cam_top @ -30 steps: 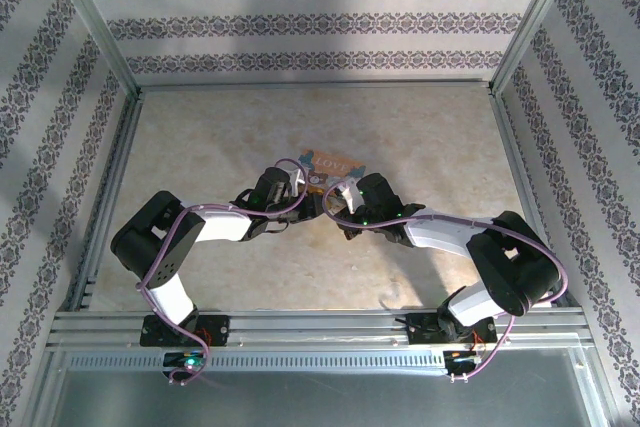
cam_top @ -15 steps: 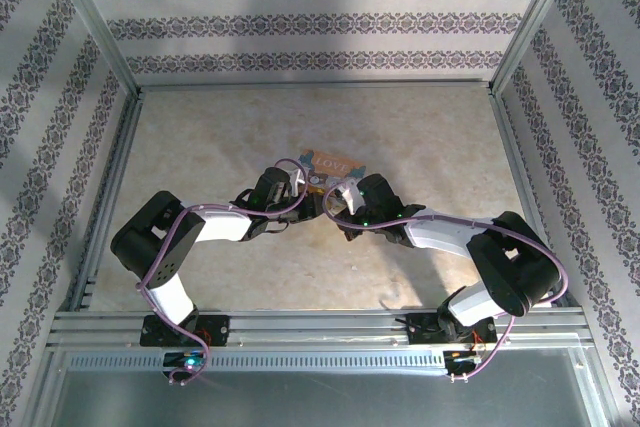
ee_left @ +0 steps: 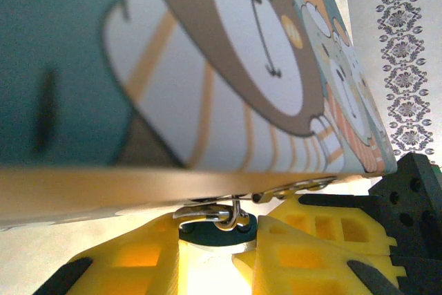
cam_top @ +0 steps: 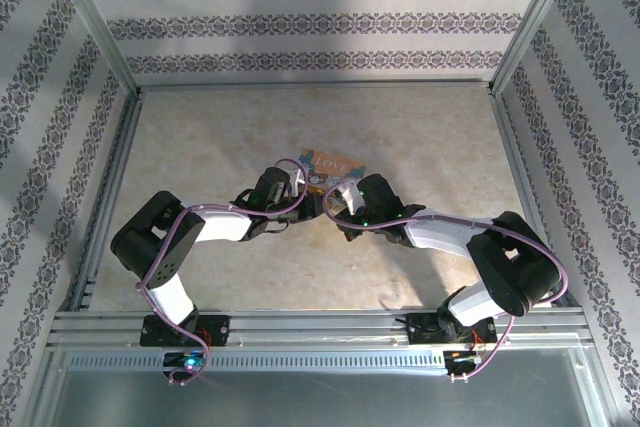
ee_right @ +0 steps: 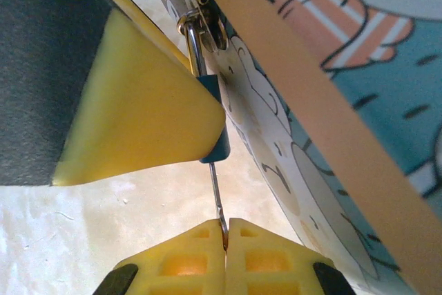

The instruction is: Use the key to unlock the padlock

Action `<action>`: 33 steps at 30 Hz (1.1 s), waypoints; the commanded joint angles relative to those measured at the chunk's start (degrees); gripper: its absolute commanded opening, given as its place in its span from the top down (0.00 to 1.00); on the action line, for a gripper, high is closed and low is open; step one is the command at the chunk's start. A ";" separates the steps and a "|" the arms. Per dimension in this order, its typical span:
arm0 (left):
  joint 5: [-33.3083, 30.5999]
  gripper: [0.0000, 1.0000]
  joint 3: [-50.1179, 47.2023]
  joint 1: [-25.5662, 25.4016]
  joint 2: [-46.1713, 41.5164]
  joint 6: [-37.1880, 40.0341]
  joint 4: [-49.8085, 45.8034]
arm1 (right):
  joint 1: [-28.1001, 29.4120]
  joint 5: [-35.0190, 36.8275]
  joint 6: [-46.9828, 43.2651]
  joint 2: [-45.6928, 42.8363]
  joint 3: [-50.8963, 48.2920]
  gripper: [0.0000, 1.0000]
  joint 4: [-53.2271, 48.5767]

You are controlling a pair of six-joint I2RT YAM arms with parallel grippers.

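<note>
right wrist, teal padlock (ee_right: 219, 146), thin key (ee_right: 216, 188) inserted

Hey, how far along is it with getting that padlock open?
Done: the left gripper grips the padlock hanging on the box, and the key looks seated in it. In hand: the right gripper pinches the key. Left: turning it, since the shackle is shut and hooked to the box.
</note>
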 commanded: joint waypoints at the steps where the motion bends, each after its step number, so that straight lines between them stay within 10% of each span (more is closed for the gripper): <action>1: 0.69 0.76 -0.46 -0.79 -1.16 -0.55 1.94 | 0.02 -1.15 -0.36 -1.54 0.13 1.00 1.39; 33: 1.09 0.76 -0.63 -0.87 -2.22 -1.48 2.40 | 1.43 -1.13 4.76 2.24 -1.66 1.00 16.57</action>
